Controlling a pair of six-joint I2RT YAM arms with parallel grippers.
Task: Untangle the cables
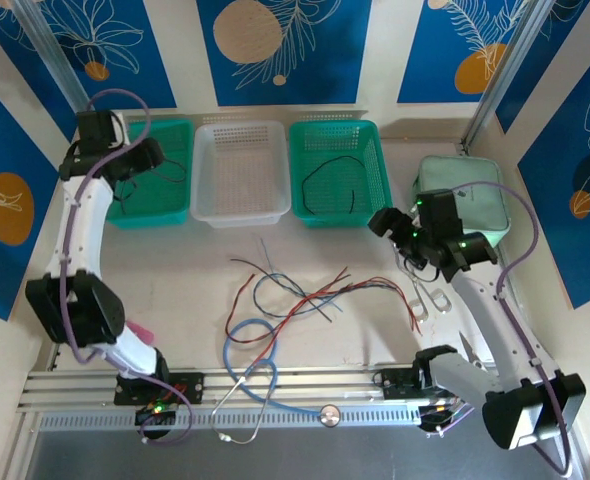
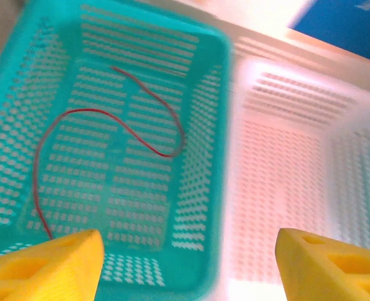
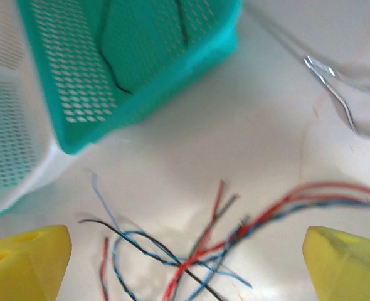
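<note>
Closing right gripper (image 3: 185,257), still wide, on the nearer arm, with tangled cables (image 1: 305,292) lying at its 8 o'clock, running 9-to-3 across the table (image 1: 175,270), and left gripper (image 2: 188,257) gaping likewise over the 10 o'clock teal basket (image 2: 216,157).

Three baskets in row across upper middle of top view: left basket (image 1: 125,215), middle basket (image 1: 241,215), right basket (image 1: 340,218), sides touching (or very nearly). One cable (image 2: 78,111) lies in left basket, another cable (image 1: 309,186) in right basket. Left gripper (image 1: 147,158) over left basket. Cable tangle (image 1: 305,293) on table (image 1: 175,270) at frame centre, below the row. Stethoscope (image 1: 247,368) lower centre, under the tangle. Pouch (image 1: 475,185) right of right basket; right gripper (image 1: 385,222) between them. Metal tools (image 1: 430,300) right of the tangle.
</note>
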